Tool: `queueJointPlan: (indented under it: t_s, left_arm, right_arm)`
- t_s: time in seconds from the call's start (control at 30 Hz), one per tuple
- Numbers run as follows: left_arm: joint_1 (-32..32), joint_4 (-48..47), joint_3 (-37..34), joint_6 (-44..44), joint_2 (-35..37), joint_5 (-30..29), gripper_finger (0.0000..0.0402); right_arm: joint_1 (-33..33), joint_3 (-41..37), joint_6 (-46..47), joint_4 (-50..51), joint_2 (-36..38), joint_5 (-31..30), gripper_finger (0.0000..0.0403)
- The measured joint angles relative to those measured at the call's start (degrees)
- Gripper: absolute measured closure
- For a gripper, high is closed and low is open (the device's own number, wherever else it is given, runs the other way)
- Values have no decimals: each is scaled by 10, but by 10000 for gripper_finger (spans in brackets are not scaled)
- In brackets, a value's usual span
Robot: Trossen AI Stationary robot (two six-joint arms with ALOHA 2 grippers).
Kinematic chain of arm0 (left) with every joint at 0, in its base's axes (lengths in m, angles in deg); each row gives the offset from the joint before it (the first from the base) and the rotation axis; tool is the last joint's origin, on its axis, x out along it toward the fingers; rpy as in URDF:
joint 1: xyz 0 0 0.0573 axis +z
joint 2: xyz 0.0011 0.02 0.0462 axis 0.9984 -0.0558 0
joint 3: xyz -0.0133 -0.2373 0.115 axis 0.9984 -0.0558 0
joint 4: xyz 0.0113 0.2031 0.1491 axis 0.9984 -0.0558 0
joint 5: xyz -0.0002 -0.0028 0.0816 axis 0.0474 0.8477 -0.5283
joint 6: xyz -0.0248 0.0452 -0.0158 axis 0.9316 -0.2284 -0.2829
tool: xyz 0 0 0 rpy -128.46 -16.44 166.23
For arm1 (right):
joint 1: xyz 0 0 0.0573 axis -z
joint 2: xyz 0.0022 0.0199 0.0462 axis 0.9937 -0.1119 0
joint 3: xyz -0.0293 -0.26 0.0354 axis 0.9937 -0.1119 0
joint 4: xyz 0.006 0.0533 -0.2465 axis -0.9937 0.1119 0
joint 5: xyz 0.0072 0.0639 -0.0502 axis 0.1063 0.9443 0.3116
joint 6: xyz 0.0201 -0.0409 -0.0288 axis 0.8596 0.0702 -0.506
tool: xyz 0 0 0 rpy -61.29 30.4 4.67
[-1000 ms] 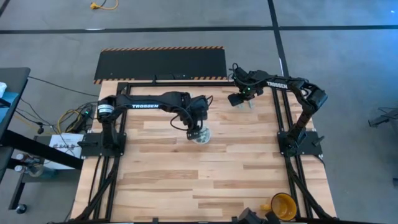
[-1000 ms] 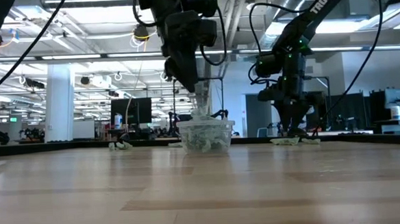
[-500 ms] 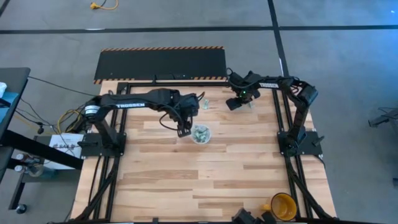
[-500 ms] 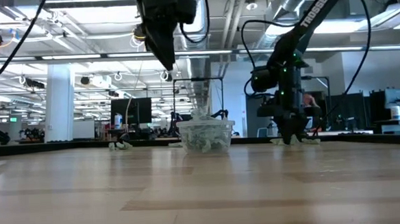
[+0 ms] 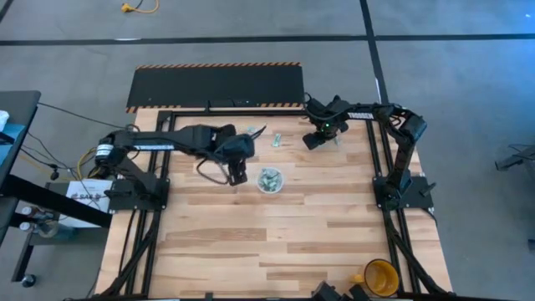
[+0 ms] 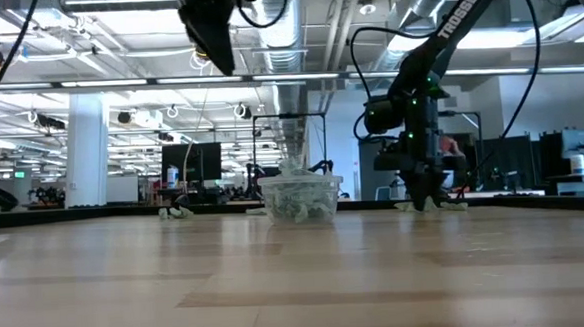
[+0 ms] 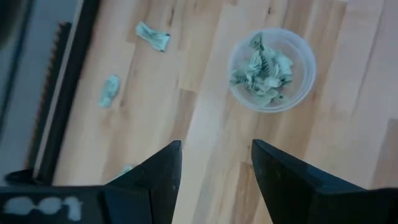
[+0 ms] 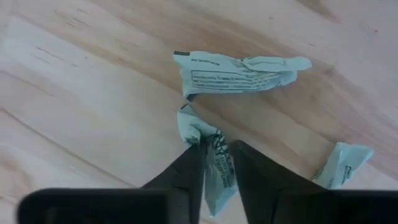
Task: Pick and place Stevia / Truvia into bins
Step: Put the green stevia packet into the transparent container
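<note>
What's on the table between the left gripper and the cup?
Nothing: bare wood. In the left wrist view, the left gripper stands open above plain boards short of the cup; the loose sachets lie off to one side. The high view agrees.

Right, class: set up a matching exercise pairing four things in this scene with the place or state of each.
Things:
1. left hand
2. right hand
3. clear cup
4. yellow mug

Places or states:
A. near table corner, away from both arms
B. closing on a sachet on the wood
C. open, empty, raised beside the cup
D. mid-table, full of green-white sachets

Pairs: 1-C, 2-B, 3-D, 4-A
</note>
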Motion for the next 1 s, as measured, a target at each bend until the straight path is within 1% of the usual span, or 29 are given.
queueJointPlan:
  t_s: [0.1,0.17,0.2,0.37,0.5,0.57,0.77,0.9,1.0]
  left_arm:
    - [-16,43,-67,9,44,-39,216]
    - [-19,91,-125,22,84,-50,216]
    - [-20,118,-157,26,105,-50,216]
    - [-20,284,-322,28,216,-41,216]
    - [-20,392,-422,26,287,-23,216]
    - [-20,429,-462,26,316,-14,216]
    - [-19,525,-556,25,383,-13,216]
    - [-19,567,-587,19,407,-14,217]
    - [-19,569,-593,18,413,-15,217]
  right_arm:
    - [0,0,-10,-4,0,1,367]
    - [0,0,-14,-5,0,2,390]
    - [0,0,-17,-5,0,2,395]
    - [-5,0,-49,-5,0,0,391]
    - [-15,16,-58,12,-4,-2,399]
    - [-26,28,-59,25,-5,-1,398]
    - [-78,52,-109,33,13,2,401]
    - [-133,53,-149,32,52,2,401]
    - [-182,53,-155,17,86,1,402]
